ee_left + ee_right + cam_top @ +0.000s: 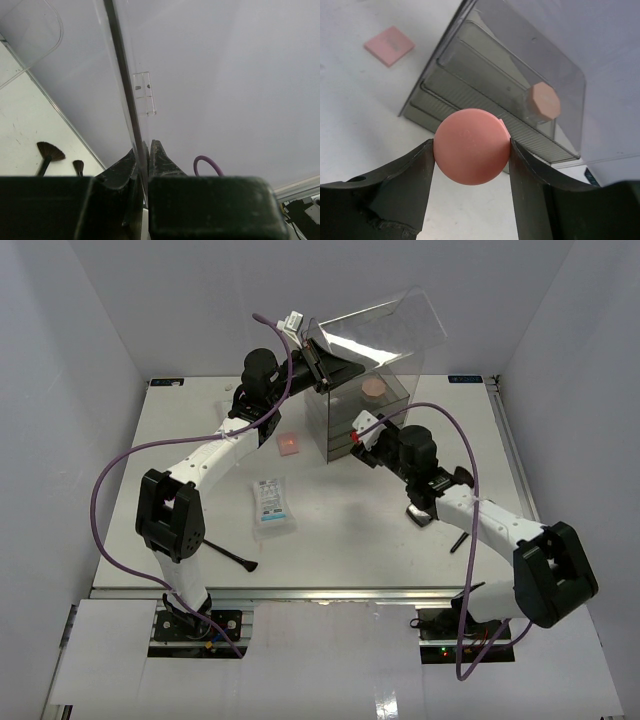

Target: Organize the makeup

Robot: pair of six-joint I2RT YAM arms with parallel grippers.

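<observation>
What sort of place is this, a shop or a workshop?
Probably a robotics lab test cell: a left arm and right arm bolted to a white table, plain white walls boxing it in, purple cables trailing.

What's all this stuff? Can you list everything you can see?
Clear plastic box with dark drawers: one, clear and grey, back of the table, clear lid raised.
Octagonal beige-pink compact: one, in the box's top compartment.
Round pink compact: one, pink, held in front of the box.
Pink square pad: one, on the table left of the box.
White sachets: one pack, white, mid-table.
Thin black brushes: two seen from above, black, one beside each arm.
White table: one.
Purple cables: two, one along each arm.
Left gripper: black, shut on the clear lid.
Right gripper: black, shut on the round pink compact.
</observation>
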